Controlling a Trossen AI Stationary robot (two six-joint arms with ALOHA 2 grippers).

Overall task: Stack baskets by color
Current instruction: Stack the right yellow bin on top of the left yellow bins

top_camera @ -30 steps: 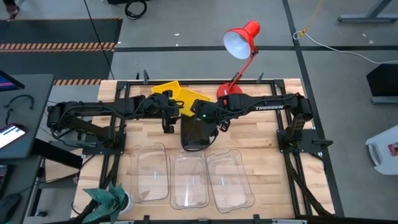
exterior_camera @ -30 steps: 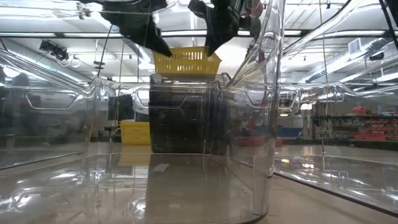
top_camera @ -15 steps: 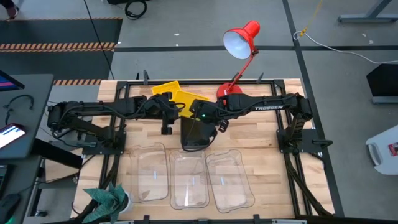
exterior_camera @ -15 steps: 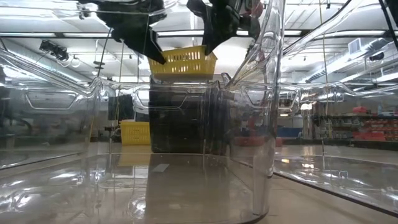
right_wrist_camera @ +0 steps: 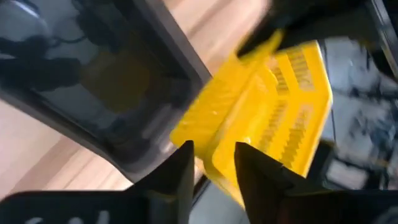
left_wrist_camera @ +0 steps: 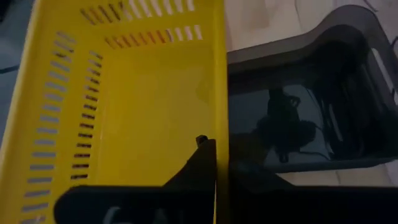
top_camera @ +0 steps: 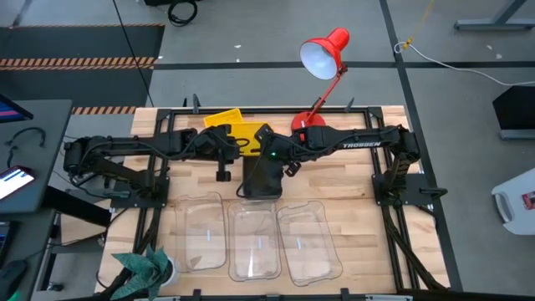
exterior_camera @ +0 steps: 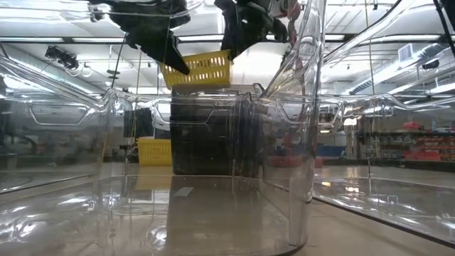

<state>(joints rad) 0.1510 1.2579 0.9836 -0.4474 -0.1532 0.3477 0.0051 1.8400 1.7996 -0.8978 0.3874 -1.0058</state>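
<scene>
Right now you have both arms meeting over the far middle of the wooden table (top_camera: 351, 180), where a slotted yellow plastic basket (top_camera: 242, 134) hangs lifted and tilted above the table, as your low view shows it (exterior_camera: 199, 69) sitting higher than the smoky-grey translucent rectangular bin (top_camera: 261, 177) just in front of it. Your left gripper (top_camera: 230, 147) is clamped tight on that yellow basket's rim; from the left wrist you can see one dark finger (left_wrist_camera: 200, 163) pressed against the basket wall (left_wrist_camera: 124, 93), with the grey bin (left_wrist_camera: 311, 106) right beside it. Your right gripper (top_camera: 266, 140) stands at the basket's opposite edge with its fingers (right_wrist_camera: 180, 171) parted, a gap showing on either side of the yellow rim (right_wrist_camera: 261, 118), so it has no hold. A second yellow basket (top_camera: 224, 118) lies on the table just behind the lifted one, touching or overlapping it from above. Nearer to you, three clear rectangular plastic bins (top_camera: 254, 242) lie side by side in a row. A red desk lamp (top_camera: 324, 52) stands at the far edge.
</scene>
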